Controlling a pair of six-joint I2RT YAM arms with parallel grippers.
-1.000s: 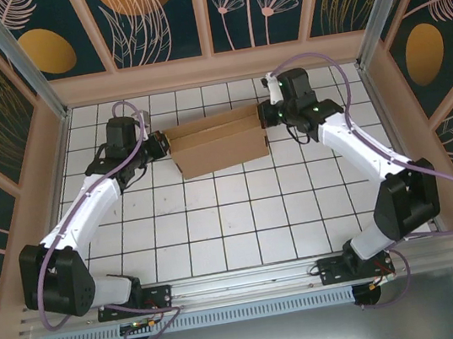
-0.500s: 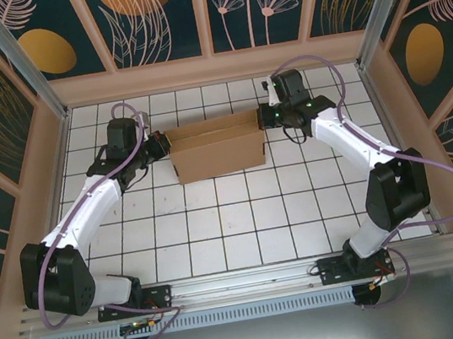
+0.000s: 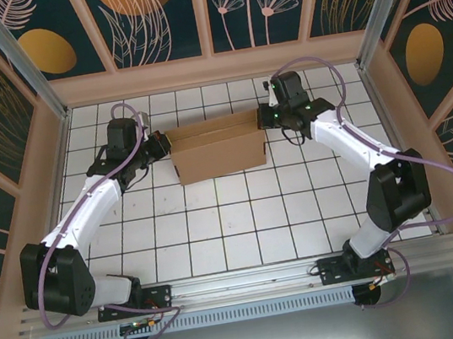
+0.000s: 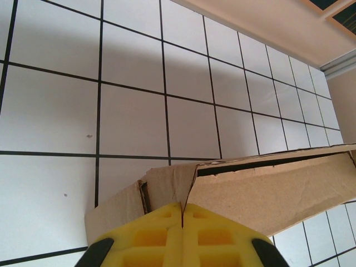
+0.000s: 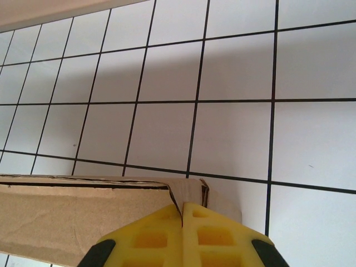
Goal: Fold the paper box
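Comparing this moment with one second ago, I note one change. The paper box (image 3: pixel 217 150) has swung partly out of its skew, still lies slightly askew to the tile lines of the table (image 3: pixel 236 236), and sits a little further left. My right arm made that move: its wrist came in toward the box end and its elbow drew in. Over the last half second nothing has shifted noticeably.

Current state:
- Left gripper (image 3: pixel 157 146): fully closed, tips against the left end of the box. In the left wrist view the gripper (image 4: pixel 182 207) meets the cardboard (image 4: pixel 267 194) at a corner where a short end flap joins a long wall.
- Right gripper (image 3: pixel 266 117): fully closed, tips against the right end. In the right wrist view the gripper (image 5: pixel 182 207) meets the matching corner (image 5: pixel 67 217).
- I cannot tell whether either pair pinches a cardboard edge or only presses on it.

Location: the box lies on the far half of the table, between the two grippers, with its long walls apparently raised.

Assessment: the box is now nearly aligned and braced at both ends, which should give a steady base for the next fold. The end flaps look untucked, so folding is not complete. Uneven pressure from one side could skew the box further.
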